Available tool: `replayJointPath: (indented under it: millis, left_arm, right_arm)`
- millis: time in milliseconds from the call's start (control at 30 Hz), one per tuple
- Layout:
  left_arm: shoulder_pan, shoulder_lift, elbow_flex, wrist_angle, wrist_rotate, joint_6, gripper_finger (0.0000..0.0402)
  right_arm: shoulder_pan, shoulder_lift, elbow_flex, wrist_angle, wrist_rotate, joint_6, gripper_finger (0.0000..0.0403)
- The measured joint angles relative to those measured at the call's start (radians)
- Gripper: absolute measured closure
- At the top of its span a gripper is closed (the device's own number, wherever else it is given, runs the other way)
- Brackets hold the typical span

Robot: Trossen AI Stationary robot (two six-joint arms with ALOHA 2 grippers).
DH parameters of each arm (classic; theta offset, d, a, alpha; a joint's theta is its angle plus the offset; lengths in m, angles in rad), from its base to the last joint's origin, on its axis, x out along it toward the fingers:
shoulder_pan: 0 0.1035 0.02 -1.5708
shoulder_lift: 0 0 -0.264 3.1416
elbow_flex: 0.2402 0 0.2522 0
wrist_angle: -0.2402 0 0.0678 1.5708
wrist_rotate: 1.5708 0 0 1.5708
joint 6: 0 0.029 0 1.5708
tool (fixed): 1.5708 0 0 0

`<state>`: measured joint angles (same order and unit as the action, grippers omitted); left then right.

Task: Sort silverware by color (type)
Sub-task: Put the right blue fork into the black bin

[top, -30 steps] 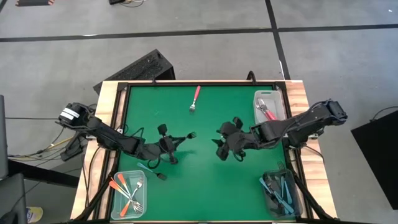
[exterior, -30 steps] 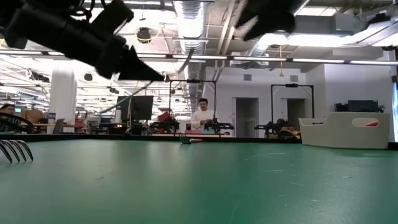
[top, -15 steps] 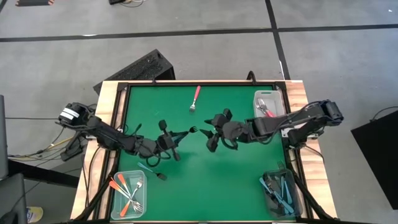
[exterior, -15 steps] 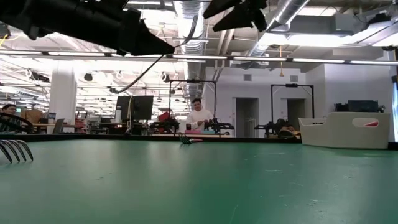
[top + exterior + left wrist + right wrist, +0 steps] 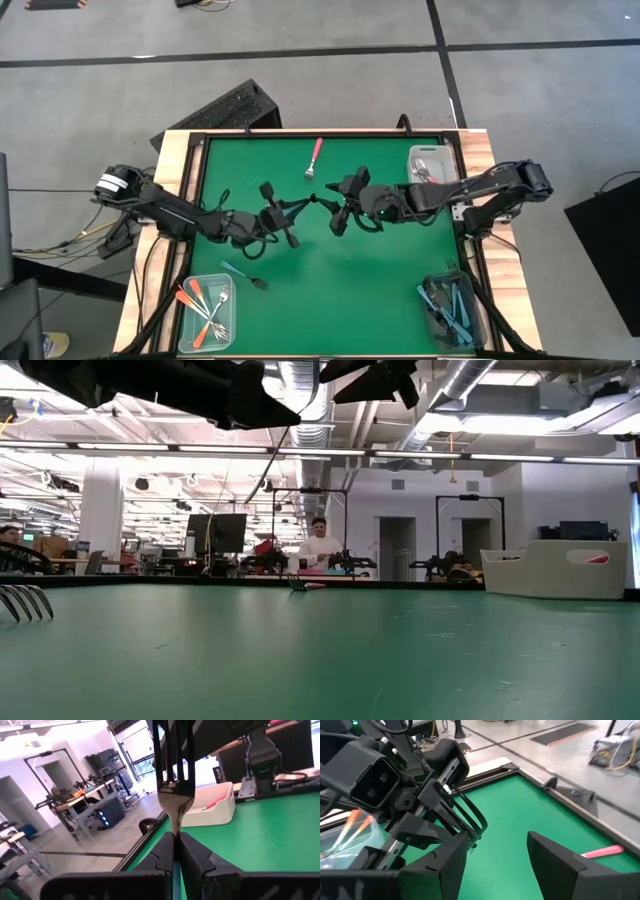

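The left tool [image 5: 283, 213] is hanging above the middle of the green bench [image 5: 400, 290], clamped shut on the handle of a fork [image 5: 307, 203] whose blue handle colour shows between the fingers. The fork's long axis is running roughly level, from the left tool toward the right arm, with the dark-looking tines leading. The right tool [image 5: 340, 205] is waiting just beyond those tines with its two fingers spread wide and nothing between them; in the right wrist view the tines [image 5: 470, 815] are sitting just beside one open finger [image 5: 447, 865], so the hand-over seems to turn on the tines and neck sliding into that gap along the fork's own line. Compared with a second ago, both tools have closed in on each other: the right one has travelled from well to the right toward the centre, the left has pushed the fork forward and up the bench, and the gap has shrunk to almost nothing. Elsewhere, a pink-red fork [image 5: 314, 158] is lying near the far edge, a light blue fork [image 5: 245, 274] near the orange bin [image 5: 207, 308], and the other bins [image 5: 448, 310] are holding sorted forks.
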<state>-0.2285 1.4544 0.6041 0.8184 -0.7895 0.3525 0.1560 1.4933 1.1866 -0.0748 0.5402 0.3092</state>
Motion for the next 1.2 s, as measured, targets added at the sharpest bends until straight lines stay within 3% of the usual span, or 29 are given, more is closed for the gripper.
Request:
replayJointPath:
  millis: [333, 533, 767, 967, 1200]
  left_arm:
    - [0.054, -0.001, 0.002, 0.006, -0.034, -0.109, 0.0401]
    - [0.069, -0.001, 0.002, 0.005, 0.104, -0.102, 0.0401]
    - [0.084, -0.001, 0.002, 0.009, 0.182, -0.087, 0.0401]
    - [0.089, -0.001, 0.026, 0.007, 0.207, -0.086, 0.0401]
    - [0.089, -0.002, 0.041, 0.003, 0.233, -0.088, 0.0401]
  right_arm:
    - [-0.004, 0.002, 0.0, 0.004, 0.03, -0.023, 0.0171]
    - [-0.021, 0.002, 0.0, 0.011, 0.031, -0.023, 0.0171]
    - [-0.035, 0.002, 0.0, 0.037, 0.03, -0.049, 0.0179]
    - [-0.048, 0.002, 0.0, 0.037, 0.024, -0.049, 0.0227]
    - [-0.055, 0.001, -0.001, 0.025, 0.02, -0.081, 0.0331]
